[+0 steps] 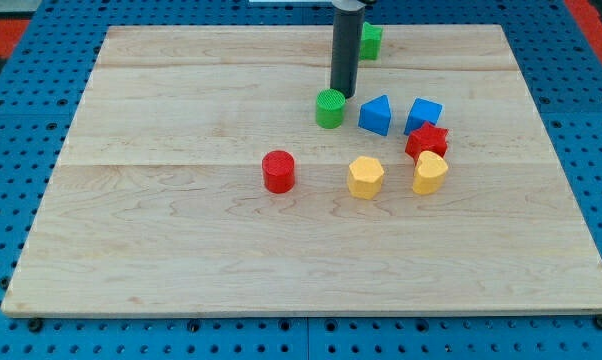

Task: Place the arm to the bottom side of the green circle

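Note:
The green circle [329, 108] is a short green cylinder standing on the wooden board [181, 230], a little above the board's middle. My rod comes down from the view's top, and my tip [342, 95] rests just above and slightly right of the green circle, close to or touching its upper right edge. The rod partly hides a second green block [371, 41] near the board's top edge.
Right of the green circle stand a blue block [375, 115] and another blue block [422, 114]. Below those are a red star-like block [427, 142], a yellow block [430, 172] and a yellow hexagon [365, 177]. A red cylinder [278, 171] stands lower left.

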